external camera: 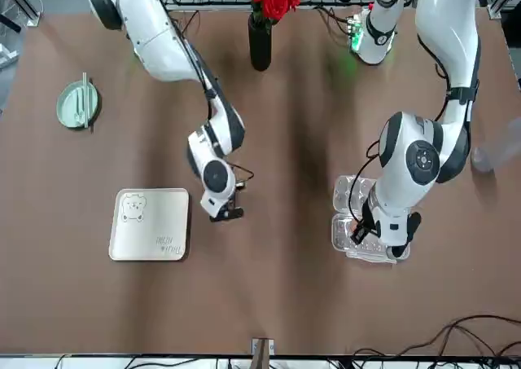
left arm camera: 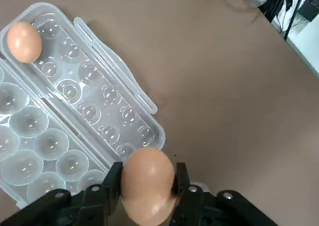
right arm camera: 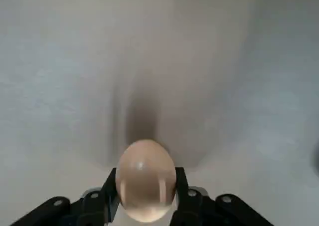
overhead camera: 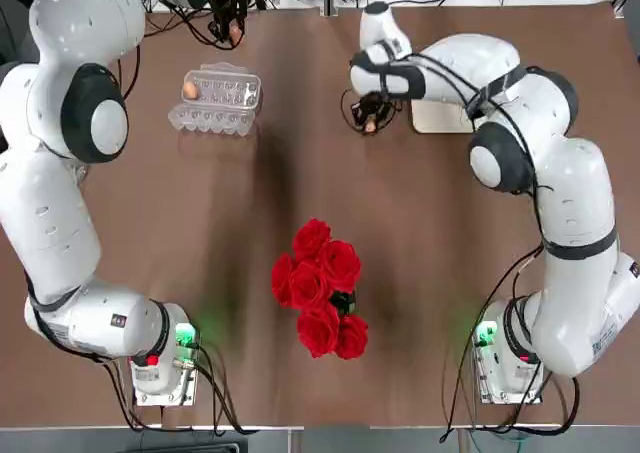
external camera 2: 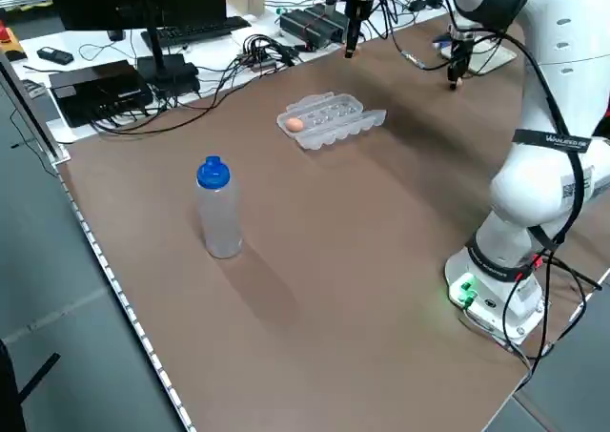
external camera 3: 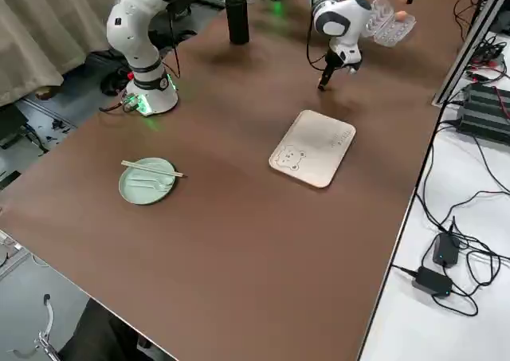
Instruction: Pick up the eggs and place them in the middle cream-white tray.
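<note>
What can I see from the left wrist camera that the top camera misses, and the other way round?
Only the left wrist view shows the left pincer shut on an egg up close. Only the top view shows the roses, the right pincer and a corner of the cream-white tray. Both show the clear egg carton with one egg in it.

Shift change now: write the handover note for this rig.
Left gripper: shut on an egg, held above the table beside the carton.
Right gripper: shut on a second egg, in the air over bare table beside the tray.
Third egg sits in a corner cup of the open carton.
Done: two eggs lifted; none on the tray yet.
Left: set both held eggs on the tray, then fetch the carton egg.
</note>
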`<state>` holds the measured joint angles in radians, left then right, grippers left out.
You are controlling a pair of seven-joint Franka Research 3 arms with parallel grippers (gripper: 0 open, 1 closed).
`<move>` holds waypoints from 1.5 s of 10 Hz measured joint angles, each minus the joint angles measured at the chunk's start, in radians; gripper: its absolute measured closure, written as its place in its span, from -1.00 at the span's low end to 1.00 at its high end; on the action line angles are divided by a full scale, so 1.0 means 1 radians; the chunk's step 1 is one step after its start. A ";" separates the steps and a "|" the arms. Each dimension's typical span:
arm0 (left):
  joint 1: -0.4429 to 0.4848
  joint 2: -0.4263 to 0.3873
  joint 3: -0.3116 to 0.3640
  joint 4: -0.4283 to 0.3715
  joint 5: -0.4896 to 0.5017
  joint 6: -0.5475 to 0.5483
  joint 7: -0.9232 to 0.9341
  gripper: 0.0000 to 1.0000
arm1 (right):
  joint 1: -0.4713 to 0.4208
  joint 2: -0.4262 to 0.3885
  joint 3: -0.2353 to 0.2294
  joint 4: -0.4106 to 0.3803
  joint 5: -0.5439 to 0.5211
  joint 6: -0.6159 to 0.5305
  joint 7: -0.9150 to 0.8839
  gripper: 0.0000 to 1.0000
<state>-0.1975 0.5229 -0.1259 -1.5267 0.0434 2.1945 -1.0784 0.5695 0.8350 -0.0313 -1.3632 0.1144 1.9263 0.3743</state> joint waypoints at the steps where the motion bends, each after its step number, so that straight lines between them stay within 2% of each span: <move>1: 0.000 0.000 0.000 0.003 0.000 0.000 0.000 0.06 | -0.056 -0.008 -0.002 0.047 0.000 -0.080 -0.032 0.06; 2: -0.002 -0.001 -0.003 0.013 -0.013 0.001 -0.001 0.06 | -0.122 -0.023 -0.003 0.077 0.000 -0.124 -0.075 0.06; 4: -0.051 -0.001 -0.016 0.065 -0.078 0.000 -0.030 0.06 | -0.234 -0.068 -0.007 0.089 -0.010 -0.169 -0.172 0.06; 5: -0.116 0.010 -0.018 0.100 -0.086 0.000 -0.069 0.06 | -0.288 -0.087 -0.014 0.086 -0.035 -0.196 -0.229 0.06; 7: -0.262 0.082 -0.017 0.196 -0.086 0.019 -0.155 0.06 | -0.401 -0.125 -0.020 0.043 -0.108 -0.211 -0.364 0.06; 8: -0.337 0.134 -0.003 0.214 -0.086 0.085 -0.212 0.06 | -0.452 -0.150 -0.021 0.005 -0.125 -0.211 -0.447 0.06; 9: -0.423 0.197 0.033 0.218 -0.086 0.201 -0.272 0.06 | -0.494 -0.168 -0.021 -0.030 -0.141 -0.205 -0.513 0.06; 11: -0.579 0.323 0.138 0.223 -0.086 0.456 -0.400 0.06 | -0.528 -0.178 -0.020 -0.091 -0.193 -0.119 -0.555 0.06; 13: -0.652 0.412 0.187 0.233 -0.086 0.514 -0.423 0.06 | -0.533 -0.174 -0.020 -0.159 -0.213 0.025 -0.561 0.06; 15: -0.708 0.456 0.232 0.244 -0.086 0.521 -0.426 0.06 | -0.534 -0.162 -0.020 -0.189 -0.218 0.096 -0.562 0.06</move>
<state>-0.9055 0.9787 0.1060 -1.2829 -0.0429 2.7153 -1.5041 0.0360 0.6733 -0.0512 -1.5526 -0.1036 2.0218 -0.1875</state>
